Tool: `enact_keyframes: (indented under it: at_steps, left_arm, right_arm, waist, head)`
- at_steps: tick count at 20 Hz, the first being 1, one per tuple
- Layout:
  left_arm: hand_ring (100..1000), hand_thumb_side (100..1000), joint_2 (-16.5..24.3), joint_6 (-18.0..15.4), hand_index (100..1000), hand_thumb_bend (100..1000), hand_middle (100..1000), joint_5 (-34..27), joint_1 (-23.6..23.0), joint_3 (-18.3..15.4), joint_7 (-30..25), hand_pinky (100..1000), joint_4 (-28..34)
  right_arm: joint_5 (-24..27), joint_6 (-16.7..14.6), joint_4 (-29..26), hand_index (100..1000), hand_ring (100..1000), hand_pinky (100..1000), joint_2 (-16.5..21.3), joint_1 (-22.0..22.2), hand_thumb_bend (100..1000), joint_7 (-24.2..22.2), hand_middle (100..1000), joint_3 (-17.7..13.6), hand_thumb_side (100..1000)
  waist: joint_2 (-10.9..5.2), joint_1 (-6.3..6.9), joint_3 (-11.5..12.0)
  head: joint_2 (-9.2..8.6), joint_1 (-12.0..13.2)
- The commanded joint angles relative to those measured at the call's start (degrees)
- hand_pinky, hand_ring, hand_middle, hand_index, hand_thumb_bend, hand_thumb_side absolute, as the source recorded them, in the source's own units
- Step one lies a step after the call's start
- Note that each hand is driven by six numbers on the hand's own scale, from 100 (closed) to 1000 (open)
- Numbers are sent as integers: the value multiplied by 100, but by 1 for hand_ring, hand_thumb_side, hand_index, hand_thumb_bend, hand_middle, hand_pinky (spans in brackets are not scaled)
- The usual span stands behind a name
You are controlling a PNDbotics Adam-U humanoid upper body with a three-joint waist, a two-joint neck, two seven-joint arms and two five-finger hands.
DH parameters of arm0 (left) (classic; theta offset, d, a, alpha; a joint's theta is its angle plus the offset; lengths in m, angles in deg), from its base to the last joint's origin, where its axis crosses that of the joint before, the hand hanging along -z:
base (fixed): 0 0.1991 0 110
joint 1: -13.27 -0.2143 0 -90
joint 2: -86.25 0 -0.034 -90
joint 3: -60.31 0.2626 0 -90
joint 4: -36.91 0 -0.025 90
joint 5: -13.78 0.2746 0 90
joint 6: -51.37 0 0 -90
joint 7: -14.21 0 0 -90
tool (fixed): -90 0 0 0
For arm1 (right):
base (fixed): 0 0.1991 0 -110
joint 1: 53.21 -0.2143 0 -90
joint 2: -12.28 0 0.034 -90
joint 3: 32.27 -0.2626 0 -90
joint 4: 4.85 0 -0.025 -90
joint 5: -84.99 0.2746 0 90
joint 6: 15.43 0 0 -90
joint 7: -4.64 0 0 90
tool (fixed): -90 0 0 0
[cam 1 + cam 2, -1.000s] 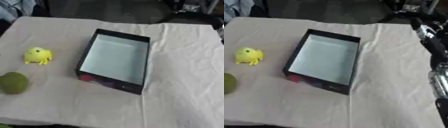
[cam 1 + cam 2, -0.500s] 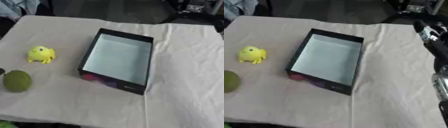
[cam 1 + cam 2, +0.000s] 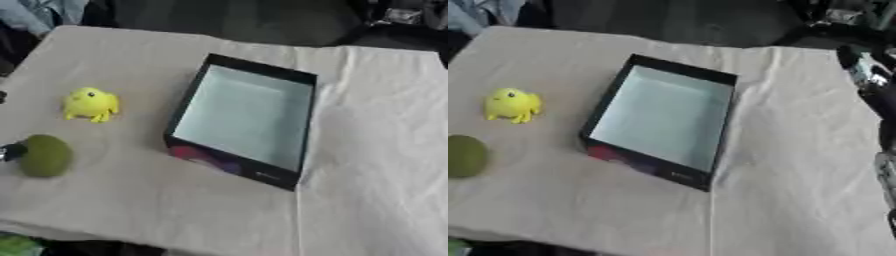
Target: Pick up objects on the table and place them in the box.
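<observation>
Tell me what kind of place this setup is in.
Probably a lab or test workspace, not a home: a table draped in beige cloth holds only a black open box with a pale interior, a yellow toy figure and a green rounded object, laid out for picking.

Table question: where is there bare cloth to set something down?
The widest bare cloth lies right of the box, toward the table's right edge, near the robot arm. Another strip runs along the near edge. The left side is busier, with the yellow toy and green object.

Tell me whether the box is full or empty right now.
Empty. The box shows only its bare pale floor; the yellow toy and the green object both lie on the tablecloth to its left.
</observation>
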Motion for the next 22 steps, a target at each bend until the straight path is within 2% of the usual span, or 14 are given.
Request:
enact_keyframes:
  at_steps: [1, 6, 11, 12, 13, 14, 18, 22]
  left_arm:
    - [749, 489, 264, 25, 889, 668, 786, -69, 82, -23, -84, 861, 175]
    - [759, 488, 318, -55, 892, 670, 791, -355, 116, 41, -511, 871, 301]
    - [772, 454, 333, -69, 895, 680, 799, -120, 125, 130, -894, 872, 201]
    - [778, 448, 322, -61, 898, 686, 804, -5, 129, 158, -939, 873, 145]
    - [787, 357, 315, -52, 902, 658, 811, 151, 145, 182, -966, 874, 77]
    - [791, 431, 310, -38, 904, 701, 814, 374, 167, 200, -962, 874, -5]
    - [802, 407, 231, -32, 912, 717, 823, 1226, 251, 261, -846, 873, -364]
    - [802, 395, 122, -50, 913, 726, 823, 1599, 365, 317, -735, 873, -700]
  right_arm:
    - [-29, -8, -47, 858, 872, 933, 167, -18, 724, -49, 909, -11, 335]
    - [-24, -11, -56, 858, 872, 933, 172, -26, 725, -57, 909, -7, 337]
    - [-23, -9, -52, 858, 872, 933, 165, -17, 725, -55, 910, -7, 333]
    - [-24, -10, -49, 858, 872, 933, 162, -17, 725, -57, 910, -5, 333]
    - [-25, -10, -47, 858, 872, 933, 160, -18, 725, -60, 910, -3, 332]
    - [-26, -10, -47, 858, 872, 933, 157, -20, 725, -65, 910, -1, 332]
    - [-32, -7, -39, 858, 872, 934, 143, -5, 726, -82, 910, 8, 327]
    - [-35, -5, -40, 858, 873, 934, 137, 4, 727, -92, 910, 13, 325]
  waist:
    - [-33, 7, 13]
    - [-47, 2, 4]
    - [-35, 5, 2]
    - [-28, 4, 4]
    - [-23, 3, 7]
    - [-18, 2, 7]
    - [-3, -8, -16]
    - [16, -20, -54]
  head:
    - [-4, 19]
    - [-4, 1]
    - [-4, 73]
    - [-4, 98]
    - [-4, 121]
    - [-4, 146]
    - [-4, 174]
    - [-4, 199]
